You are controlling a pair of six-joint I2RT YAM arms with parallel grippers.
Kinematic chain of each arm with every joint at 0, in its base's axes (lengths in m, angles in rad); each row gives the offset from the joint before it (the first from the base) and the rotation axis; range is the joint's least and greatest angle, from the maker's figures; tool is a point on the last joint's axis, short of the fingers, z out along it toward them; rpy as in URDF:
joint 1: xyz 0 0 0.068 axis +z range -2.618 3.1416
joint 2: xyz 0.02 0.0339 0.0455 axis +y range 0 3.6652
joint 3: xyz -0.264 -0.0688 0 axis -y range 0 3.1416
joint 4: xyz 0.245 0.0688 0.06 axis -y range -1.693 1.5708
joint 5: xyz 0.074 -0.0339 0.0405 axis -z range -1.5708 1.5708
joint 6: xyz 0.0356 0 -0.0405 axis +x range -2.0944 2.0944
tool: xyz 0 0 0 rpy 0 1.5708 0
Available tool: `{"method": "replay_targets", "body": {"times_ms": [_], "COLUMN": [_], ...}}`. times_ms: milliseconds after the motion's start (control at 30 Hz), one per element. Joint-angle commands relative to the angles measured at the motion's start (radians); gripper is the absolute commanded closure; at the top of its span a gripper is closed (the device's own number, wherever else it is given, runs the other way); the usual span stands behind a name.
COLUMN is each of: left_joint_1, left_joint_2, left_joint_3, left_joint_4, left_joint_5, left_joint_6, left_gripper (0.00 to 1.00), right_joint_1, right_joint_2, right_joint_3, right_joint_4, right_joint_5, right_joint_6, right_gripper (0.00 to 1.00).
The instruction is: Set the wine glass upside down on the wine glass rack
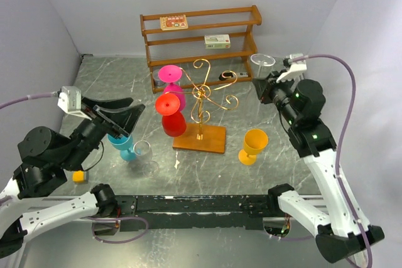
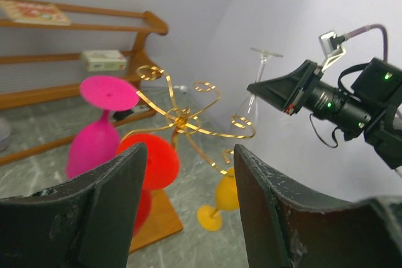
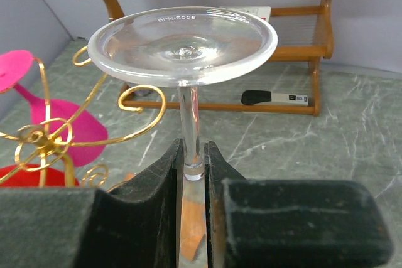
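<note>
The wine glass rack (image 1: 202,95) is a gold wire stand on a square wooden base, at the table's middle. A pink glass (image 1: 169,75) and a red glass (image 1: 168,110) hang on its left side, feet up. My right gripper (image 3: 193,152) is shut on the stem of a clear wine glass (image 3: 182,43), held upside down with its round foot on top. It hovers to the right of the rack (image 3: 44,136), apart from the scroll arms. In the top view this glass (image 1: 262,61) sits above the right gripper (image 1: 270,87). My left gripper (image 1: 124,119) stands open and empty, left of the rack.
A brown three-tier shelf (image 1: 201,39) with small boxes lines the back wall. A yellow glass (image 1: 253,145) stands upright right of the rack base. A blue glass (image 1: 123,147) and a clear glass (image 1: 144,156) stand below the left gripper. A yellow block (image 1: 78,176) lies near left.
</note>
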Motion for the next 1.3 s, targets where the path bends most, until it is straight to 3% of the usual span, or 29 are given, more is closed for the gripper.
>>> {"method": "replay_targets", "body": {"times_ms": [0, 133, 233, 500, 733, 1267], "left_joint_1": [-0.004, -0.004, -0.004, -0.004, -0.005, -0.004], "left_joint_2": [-0.034, -0.058, -0.072, -0.104, -0.081, -0.078], "left_joint_3": [-0.003, -0.003, 0.001, -0.007, 0.009, -0.004], "left_joint_4": [-0.166, -0.232, -0.261, -0.259, -0.26, -0.248], "left_joint_5": [-0.091, -0.121, -0.136, -0.109, -0.075, -0.075], "left_joint_6": [-0.005, -0.022, -0.042, -0.054, -0.04, -0.066], "left_gripper": [0.32, 0.32, 0.32, 0.31, 0.31, 0.24], "right_joint_1": [-0.006, -0.038, -0.104, -0.256, -0.272, -0.237], "right_joint_2": [0.059, 0.18, 0.283, 0.346, 0.414, 0.503], "right_joint_3": [-0.015, 0.051, 0.1, 0.054, 0.056, 0.043], "right_joint_4": [0.185, 0.16, 0.16, 0.299, 0.327, 0.339], "right_joint_5": [0.026, -0.048, -0.2, -0.598, -0.91, -0.972], "right_joint_6": [-0.056, -0.077, -0.074, -0.076, -0.076, -0.082], "right_gripper": [1.0, 1.0, 1.0, 1.0, 1.0, 1.0]}}
